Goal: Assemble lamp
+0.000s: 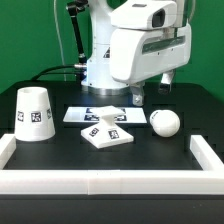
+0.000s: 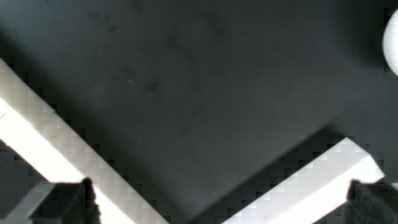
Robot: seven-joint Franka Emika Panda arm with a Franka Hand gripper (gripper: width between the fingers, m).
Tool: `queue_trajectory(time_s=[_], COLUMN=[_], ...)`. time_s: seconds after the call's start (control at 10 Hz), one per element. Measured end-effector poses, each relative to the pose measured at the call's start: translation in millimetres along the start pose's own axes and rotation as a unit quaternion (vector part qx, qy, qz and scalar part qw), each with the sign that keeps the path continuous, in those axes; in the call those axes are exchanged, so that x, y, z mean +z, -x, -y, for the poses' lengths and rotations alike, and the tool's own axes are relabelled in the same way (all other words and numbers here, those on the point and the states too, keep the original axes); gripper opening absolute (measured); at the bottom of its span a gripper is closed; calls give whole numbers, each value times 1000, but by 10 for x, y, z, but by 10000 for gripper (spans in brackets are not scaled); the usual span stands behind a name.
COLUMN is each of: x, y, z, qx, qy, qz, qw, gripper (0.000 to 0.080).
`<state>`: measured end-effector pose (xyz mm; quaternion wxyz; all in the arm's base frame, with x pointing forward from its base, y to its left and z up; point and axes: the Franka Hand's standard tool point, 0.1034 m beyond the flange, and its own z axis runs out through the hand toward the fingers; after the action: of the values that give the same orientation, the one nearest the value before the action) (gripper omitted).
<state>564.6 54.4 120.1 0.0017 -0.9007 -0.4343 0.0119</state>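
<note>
In the exterior view the tapered white shade [image 1: 35, 112] stands on the black table at the left. The flat square base [image 1: 107, 131] lies in the middle, tilted, with tags on top. The ball-shaped bulb [image 1: 164, 122] rests to its right. My gripper [image 1: 150, 93] hangs above the table in front of the bulb, touching nothing. In the wrist view the gripper [image 2: 217, 205] is open and empty, with its dark fingertips [image 2: 63, 205] wide apart over bare table. A white curved edge there, probably the bulb [image 2: 391, 45], shows at the frame's border.
The marker board [image 1: 92, 114] lies flat behind the base. A white raised border [image 1: 110, 182] runs round the table's front and sides. In the wrist view two white bands of the border [image 2: 45, 140] slant toward each other at the bottom of the frame.
</note>
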Motion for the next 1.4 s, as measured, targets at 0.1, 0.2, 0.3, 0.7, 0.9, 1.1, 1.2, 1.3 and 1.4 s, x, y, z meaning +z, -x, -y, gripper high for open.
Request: queue_trajectory(time_s=[0.1,0.2,0.3,0.7,0.9,1.1,1.2,1.3,1.4], x=[1,1,2,92,197,222,227,229,229], y=[0,0,1,429,730,819,821,824,827], z=[0,0,0,90,45,21,23,21,19], qx=[0,0,0,25,19,22,22,23,30], qy=[0,0,0,36,40,37,37,37,36], qz=[0,0,0,-31,-29,-26,-25,-25,-24], qw=[1000,1000,1000,999,999,999,999,999,999], gripper=[700,700,700,700,700,700,700,700,700])
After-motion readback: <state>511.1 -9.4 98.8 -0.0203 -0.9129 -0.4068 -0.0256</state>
